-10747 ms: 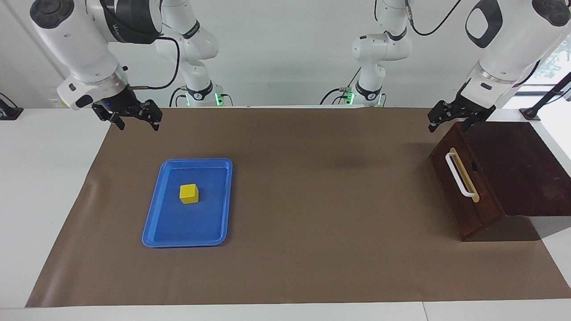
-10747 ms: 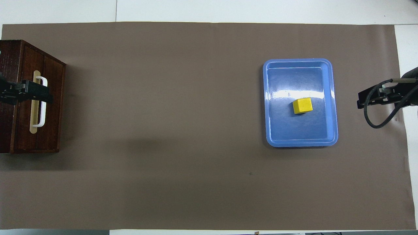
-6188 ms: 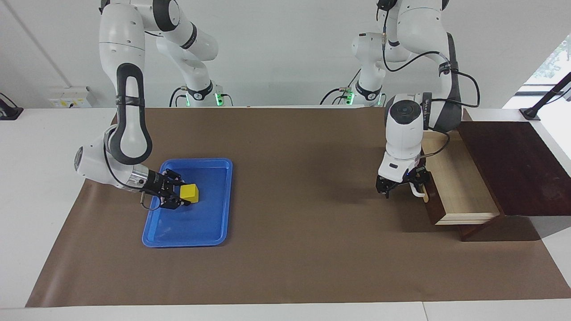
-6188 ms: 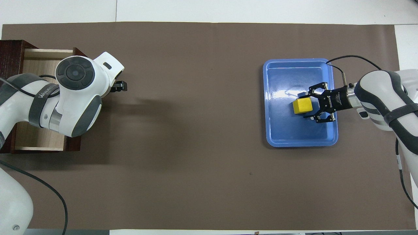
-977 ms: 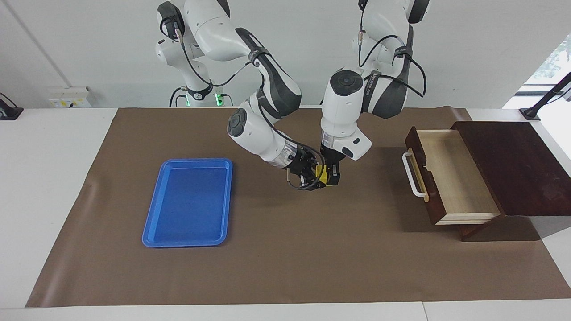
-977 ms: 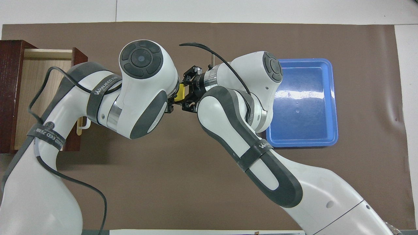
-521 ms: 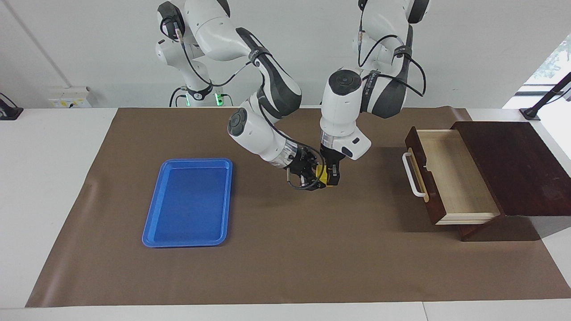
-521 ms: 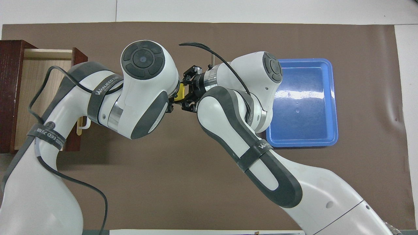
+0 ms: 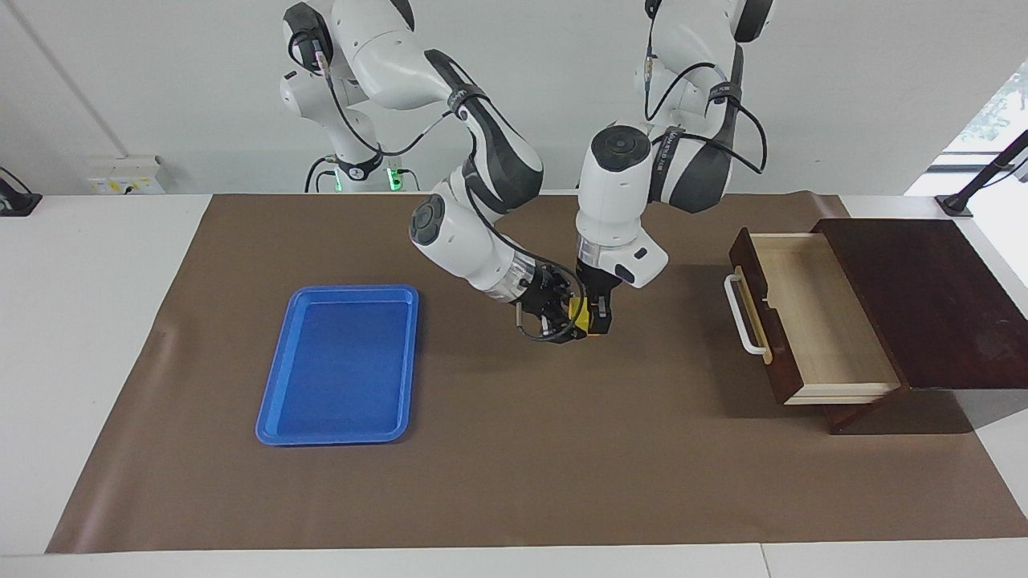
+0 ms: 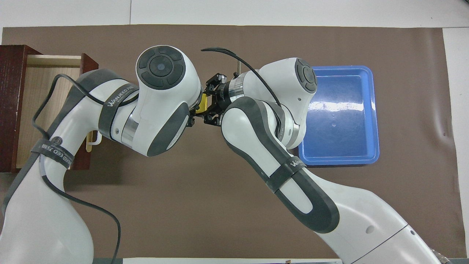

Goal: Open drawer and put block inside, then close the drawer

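Note:
The yellow block [image 9: 579, 315] hangs in the air over the middle of the brown mat, between both grippers. My right gripper [image 9: 564, 319] is letting go of it, reaching in sideways from the tray's end. My left gripper [image 9: 597, 319] points down at the block's other side, shut on it. In the overhead view the block [image 10: 202, 104] shows as a yellow sliver beside the right gripper [image 10: 210, 106]; the left arm's wrist hides the left gripper. The drawer [image 9: 811, 321] stands pulled open at the left arm's end, its light wood interior bare and its white handle [image 9: 743, 315] facing the table's middle.
A flat blue tray [image 9: 341, 365] lies on the mat toward the right arm's end, with nothing in it. The drawer's dark wooden box [image 9: 923, 297] sits at the mat's edge. Both arms cross over the mat's middle.
Since the earliest frames the drawer has been pulled open and the right gripper has carried the block from the tray to mid-table. Over the last second the left gripper has closed on the block and the right one has begun to open.

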Motion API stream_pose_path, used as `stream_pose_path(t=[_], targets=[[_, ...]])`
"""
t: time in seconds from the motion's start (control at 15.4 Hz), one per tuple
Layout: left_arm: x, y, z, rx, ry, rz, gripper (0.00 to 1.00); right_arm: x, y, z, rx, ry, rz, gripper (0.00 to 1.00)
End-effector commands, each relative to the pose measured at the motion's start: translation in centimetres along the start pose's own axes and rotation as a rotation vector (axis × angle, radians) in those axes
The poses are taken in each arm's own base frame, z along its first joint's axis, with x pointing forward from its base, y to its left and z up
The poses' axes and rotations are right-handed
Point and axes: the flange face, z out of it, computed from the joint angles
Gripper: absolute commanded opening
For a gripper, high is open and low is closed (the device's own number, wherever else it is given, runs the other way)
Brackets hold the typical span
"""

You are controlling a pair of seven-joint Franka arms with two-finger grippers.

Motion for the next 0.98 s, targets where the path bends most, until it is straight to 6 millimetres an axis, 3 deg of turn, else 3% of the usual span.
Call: stream_pose_path(t=[0.0,0.26,0.46,0.65,0.78,0.91], targets=[[-1.0,-0.3,-0.1,-0.003,0.02,0.019,0.0,0.8,-1.3,-1.3,0.016,-0.017,0.037,1.0],[-0.4,-0.1,-0.7,0.002,0.019,0.012,0.0,2.3,-2.2,-4.1,0.008,-0.009,0.044,1.0],[2.4,0.9,-2.9,0.007,0.027,-0.015,0.0,5.0,-3.0,-8.4,-0.012,-0.001,0.002,1.0],[7.8,2.4,-4.3,0.033,0.024,-0.054,0.0,7.2,-3.4,-14.0,-0.034,0.06,-0.069,1.0],[13.0,2.6,-6.7,0.029,-0.013,-0.054,0.0,7.6,-2.8,-18.1,-0.055,0.151,-0.167,1.0],[19.7,2.5,-9.1,0.03,-0.054,-0.062,0.0,8.2,-1.6,-21.8,-0.118,0.239,-0.327,1.0]])
